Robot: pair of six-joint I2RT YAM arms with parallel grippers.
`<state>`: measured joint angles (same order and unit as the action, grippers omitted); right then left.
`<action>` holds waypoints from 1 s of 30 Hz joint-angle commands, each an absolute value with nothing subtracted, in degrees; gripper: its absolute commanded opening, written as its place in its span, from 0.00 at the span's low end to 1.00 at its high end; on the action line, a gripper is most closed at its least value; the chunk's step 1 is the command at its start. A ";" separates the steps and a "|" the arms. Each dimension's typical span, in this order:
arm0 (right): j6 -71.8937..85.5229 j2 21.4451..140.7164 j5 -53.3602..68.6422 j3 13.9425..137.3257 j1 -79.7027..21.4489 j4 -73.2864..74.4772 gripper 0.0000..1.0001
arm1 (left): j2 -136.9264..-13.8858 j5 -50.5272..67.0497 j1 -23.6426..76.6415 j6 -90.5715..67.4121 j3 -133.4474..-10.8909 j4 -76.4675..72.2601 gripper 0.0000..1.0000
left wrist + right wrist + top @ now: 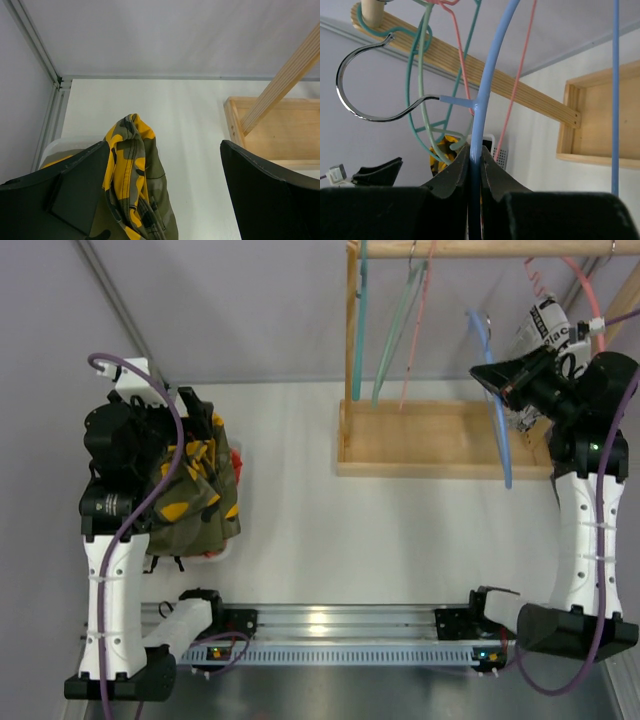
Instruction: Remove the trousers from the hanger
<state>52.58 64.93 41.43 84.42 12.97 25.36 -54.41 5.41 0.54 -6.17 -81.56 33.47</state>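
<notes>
Only right wrist view | right claw [475, 151] pinches blue hanger [479, 102]

Camo trousers [195, 490] crumpled in a heap at the table's [330, 530] left edge, on no hanger. Blue hanger [487, 75] bare, pinched in my right gripper [475, 165].
</notes>
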 commanded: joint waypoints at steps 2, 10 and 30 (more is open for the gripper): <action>56.16 68.90 32.37 94.20 4.58 16.96 0.00 | -54.93 6.24 0.44 -8.08 -84.29 32.26 0.98; 58.80 76.81 23.47 102.03 0.44 12.31 0.00 | -55.02 6.42 0.35 -8.88 -83.67 32.26 0.99; 58.09 92.63 17.41 115.66 -2.73 5.97 0.00 | -52.21 6.68 0.44 -8.61 -78.84 32.34 0.99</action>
<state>59.31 92.55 19.03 111.77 -2.13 11.81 -53.23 6.20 0.54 -8.91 -79.26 33.67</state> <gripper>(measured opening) 0.095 0.985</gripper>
